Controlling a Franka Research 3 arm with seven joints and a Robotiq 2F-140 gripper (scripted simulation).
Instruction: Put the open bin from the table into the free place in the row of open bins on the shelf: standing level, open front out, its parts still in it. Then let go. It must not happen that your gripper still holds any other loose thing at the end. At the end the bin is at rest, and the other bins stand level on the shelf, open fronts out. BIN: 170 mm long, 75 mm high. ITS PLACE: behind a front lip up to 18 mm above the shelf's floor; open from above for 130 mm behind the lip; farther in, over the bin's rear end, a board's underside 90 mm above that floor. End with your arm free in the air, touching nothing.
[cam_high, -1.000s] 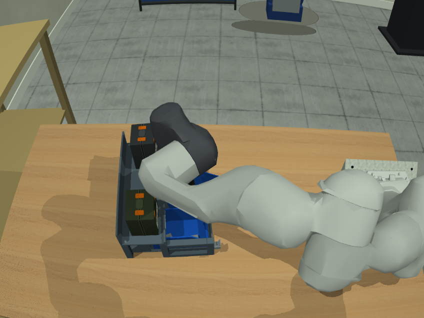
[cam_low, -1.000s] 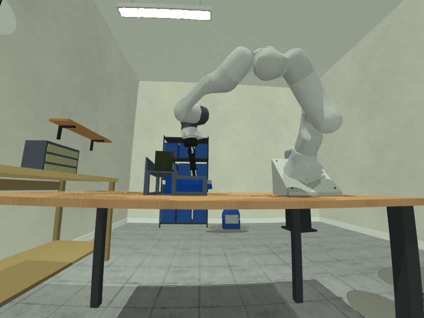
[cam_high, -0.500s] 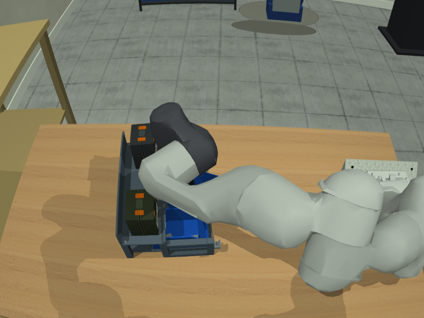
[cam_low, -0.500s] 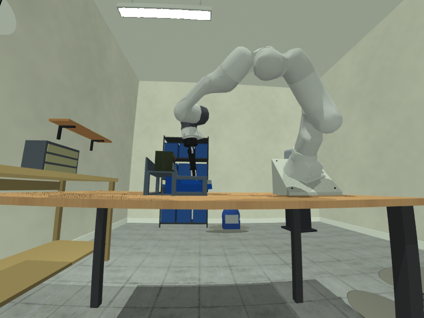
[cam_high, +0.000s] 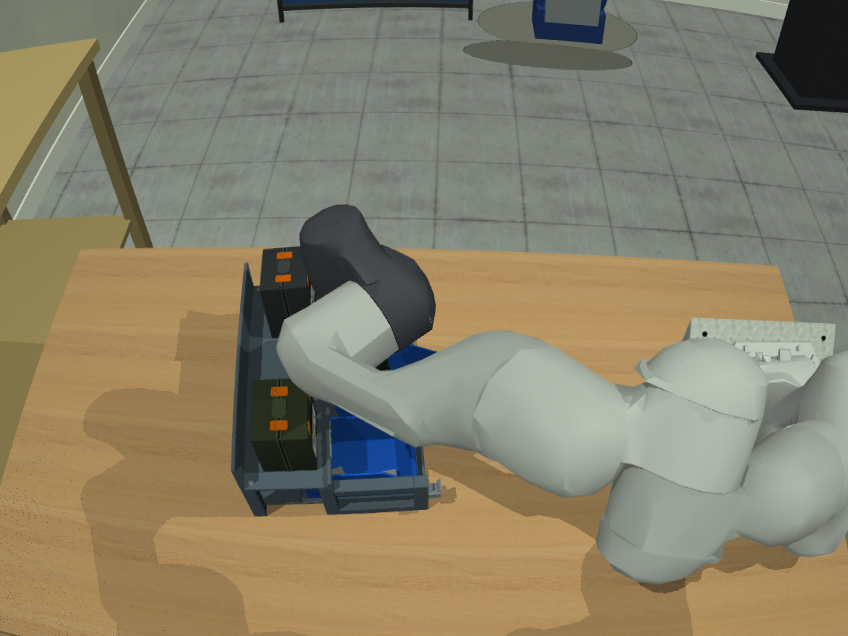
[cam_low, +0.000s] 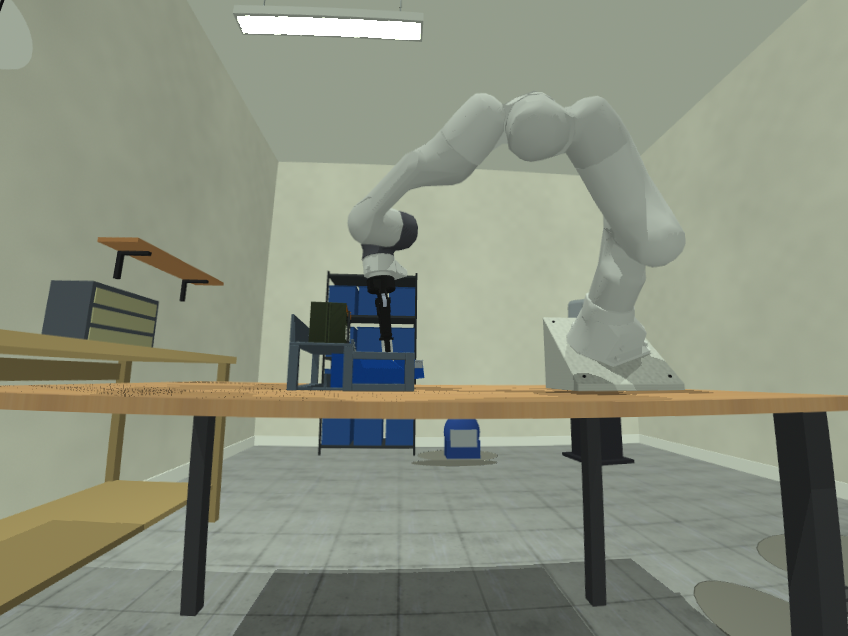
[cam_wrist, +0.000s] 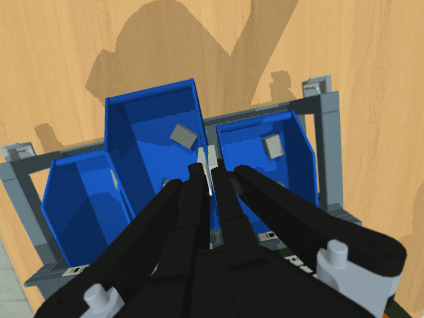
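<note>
In the wrist view, three blue open bins sit in the grey shelf frame. The middle bin holds a grey part, and its open front reaches out past the shelf's front rail, farther than its neighbours. My gripper is shut on that bin's right side wall, pads on either side of the thin blue edge. The left bin and right bin stand level behind the rail. In the top view my arm hides most of the middle bin. In the exterior view the gripper reaches down into the shelf.
A dark green case and a black case stand on the board over the bins' rear ends. The shelf's back panel rises behind them. The robot's base mount is at the table's right edge.
</note>
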